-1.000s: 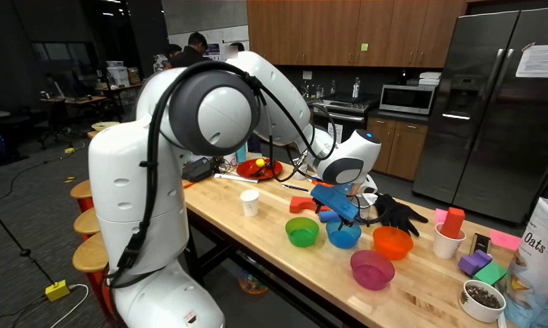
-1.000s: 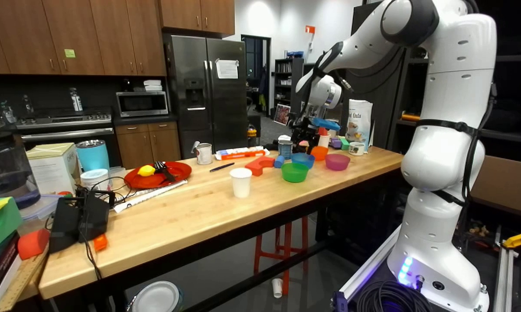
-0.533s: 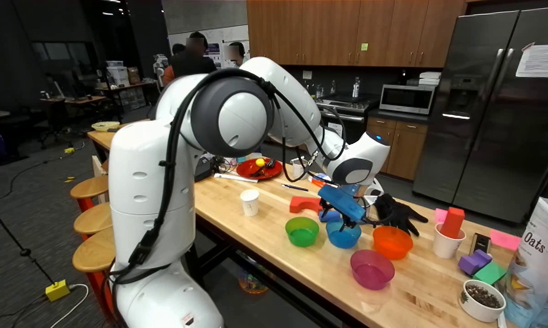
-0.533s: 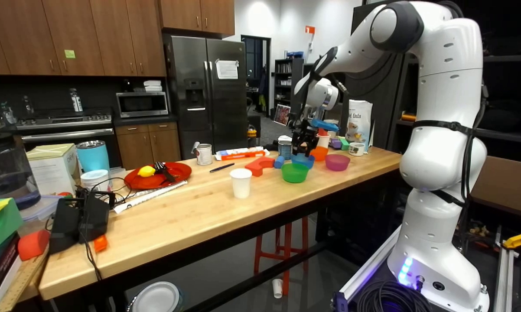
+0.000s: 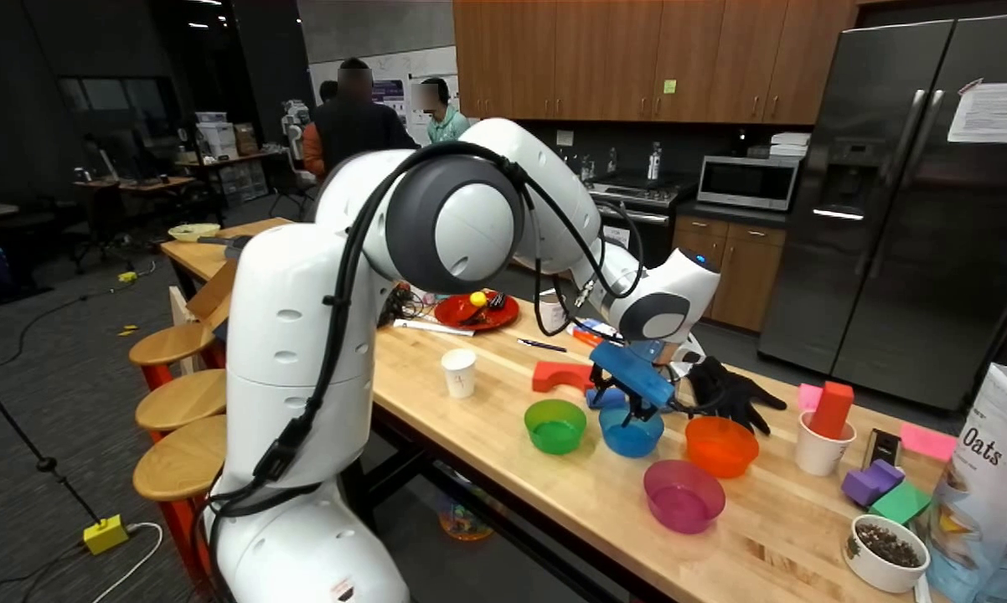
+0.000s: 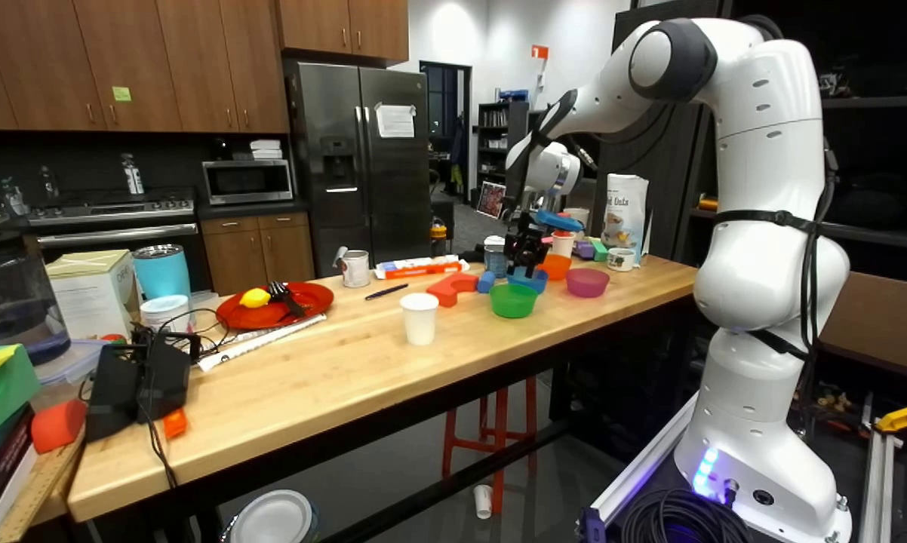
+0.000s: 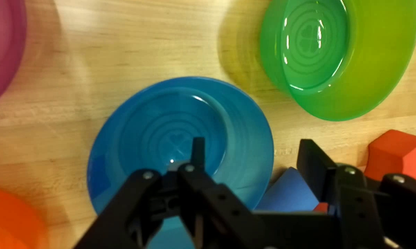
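Note:
My gripper [image 7: 252, 147] stands open, fingers pointing down at the blue bowl [image 7: 173, 103]. In the wrist view one finger shows over the bowl's inside and the other beyond its rim, so the rim lies between them; I cannot tell whether either touches it. The bowl looks bare inside. In both exterior views the gripper [image 5: 619, 406] is low over the blue bowl [image 5: 632, 442]. A blue block [image 7: 287, 193] lies close by the rim, partly behind the gripper. Beside it is a red arch block [image 5: 560, 375]. A green bowl [image 7: 315, 45] stands nearby.
An orange bowl [image 5: 721, 448] and a magenta bowl [image 5: 684, 496] stand near the blue one. A black glove [image 5: 734, 394] lies behind. Farther off are a white paper cup [image 6: 420, 317], a red plate [image 6: 318, 298] with a lemon, and an oats bag [image 5: 985, 486].
The arm has swung a little and the gripper has come down toward the blue bowl. Its fingers look somewhat closer together. The bowls and blocks have not moved.

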`<state>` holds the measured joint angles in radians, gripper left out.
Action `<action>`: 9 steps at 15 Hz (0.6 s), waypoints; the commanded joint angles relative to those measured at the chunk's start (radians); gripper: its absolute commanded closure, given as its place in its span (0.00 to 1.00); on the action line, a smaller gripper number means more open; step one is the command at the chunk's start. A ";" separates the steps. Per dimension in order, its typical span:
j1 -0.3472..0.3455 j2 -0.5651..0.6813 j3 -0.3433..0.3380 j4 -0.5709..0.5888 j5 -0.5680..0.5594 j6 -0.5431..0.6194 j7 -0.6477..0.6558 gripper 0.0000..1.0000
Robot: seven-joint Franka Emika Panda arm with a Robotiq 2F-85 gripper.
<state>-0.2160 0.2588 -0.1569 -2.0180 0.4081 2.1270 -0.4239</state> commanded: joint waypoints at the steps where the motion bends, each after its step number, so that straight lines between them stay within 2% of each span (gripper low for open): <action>1: -0.028 0.036 0.023 0.055 0.004 -0.049 0.005 0.55; 3: -0.031 0.048 0.027 0.072 -0.007 -0.062 0.006 0.67; 7: -0.027 0.051 0.027 0.102 -0.037 -0.082 0.016 1.00; 9: -0.028 0.051 0.028 0.114 -0.040 -0.089 0.015 1.00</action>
<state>-0.2252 0.3010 -0.1423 -1.9430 0.3908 2.0730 -0.4231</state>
